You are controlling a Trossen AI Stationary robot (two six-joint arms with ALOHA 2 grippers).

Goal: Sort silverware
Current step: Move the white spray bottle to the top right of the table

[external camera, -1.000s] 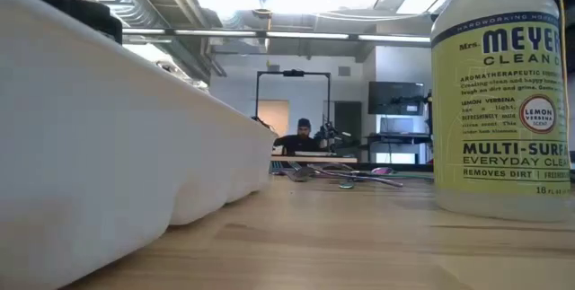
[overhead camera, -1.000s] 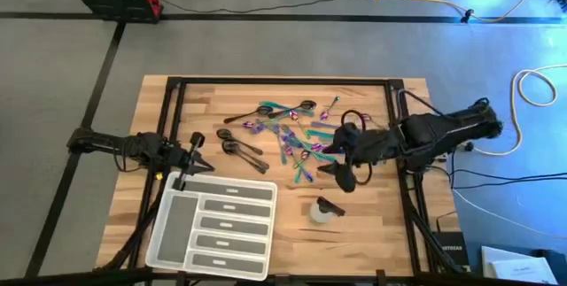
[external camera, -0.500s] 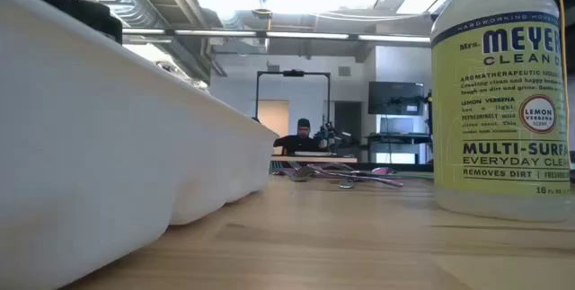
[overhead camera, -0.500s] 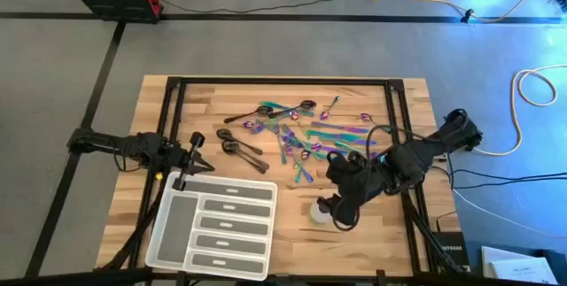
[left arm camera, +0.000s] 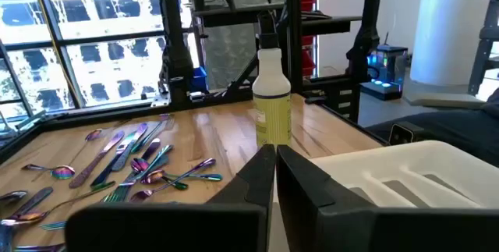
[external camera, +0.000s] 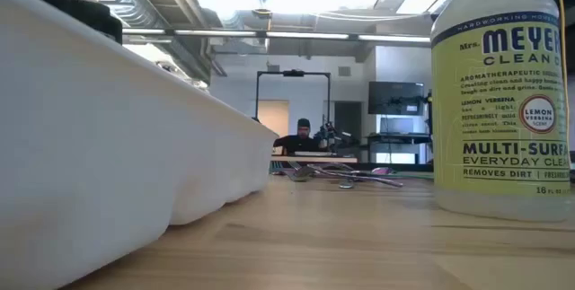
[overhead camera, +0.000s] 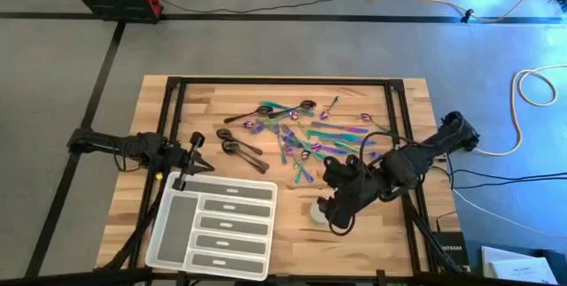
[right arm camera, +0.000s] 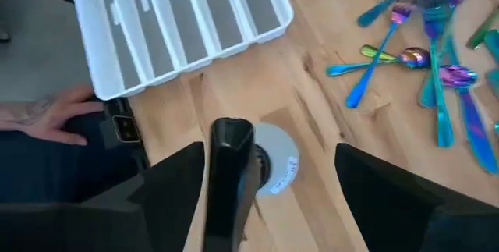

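Silverware (overhead camera: 306, 135) lies in a loose heap on the worktop, away from my right tool (overhead camera: 336, 214) towards the far edge, and none of it is in the tray (overhead camera: 168, 233) yet. My right tool hangs with its fingers spread wide over the spray bottle (overhead camera: 319, 211), whose head sits between them, so it is aimed at the wrong thing for this job. From there the heap is near but apart. The closest pieces are teal and purple forks and spoons just past the bottle, and the tray is off to the other side of the bottle. The pieces cross one another at many angles. The nearest few run roughly away from me rather than across, so I judge I would have to turn my wrist little or not at all to close across a handle. My left tool (overhead camera: 195, 147) waits beside the tray's far corner with its fingers pressed together. It is the closer one to the dark spoons (overhead camera: 241, 150), which lie apart from the coloured heap on its side. For the coloured pieces my right tool is plainly the nearer, and for the dark spoons my left is.
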